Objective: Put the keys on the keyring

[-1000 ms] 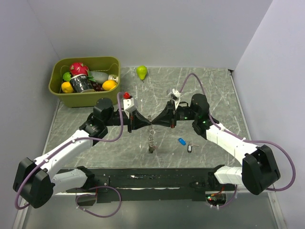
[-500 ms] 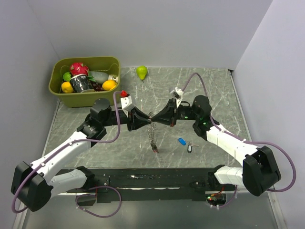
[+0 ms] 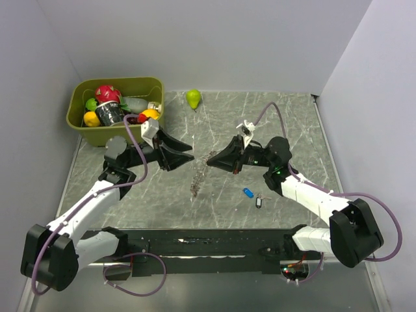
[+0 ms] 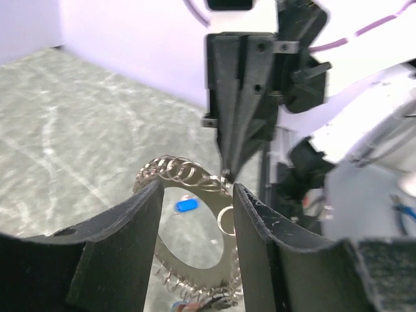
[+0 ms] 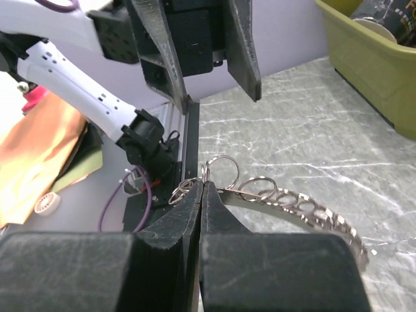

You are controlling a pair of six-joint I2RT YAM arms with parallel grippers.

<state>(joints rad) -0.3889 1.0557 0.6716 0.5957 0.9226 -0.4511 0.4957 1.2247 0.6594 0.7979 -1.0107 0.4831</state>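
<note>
My right gripper [image 3: 208,160] [image 5: 205,185] is shut on the keyring's top rim. The keyring [image 3: 197,175] [image 5: 296,207] [image 4: 185,174], a thin grey band lined with small wire loops, hangs from it above the table. My left gripper [image 3: 189,154] [image 4: 197,187] stands open just left of the ring and apart from it; in the right wrist view the left gripper [image 5: 220,99] is facing me. A blue-tagged key [image 3: 247,192] [image 4: 186,205] and a dark-tagged key [image 3: 259,202] lie on the table below the right arm. Something small and coloured dangles at the ring's lower end [image 4: 195,302]; I cannot make it out.
An olive bin [image 3: 117,138] [image 5: 364,65] of fruit and a can stands at the back left. A green pear [image 3: 193,97] lies near the back wall. The arms' dark base rail [image 3: 208,244] runs along the near edge.
The left gripper opened, let go of the keyring and drew back to the left. The ring now hangs from the right gripper alone and has swung leftward.
</note>
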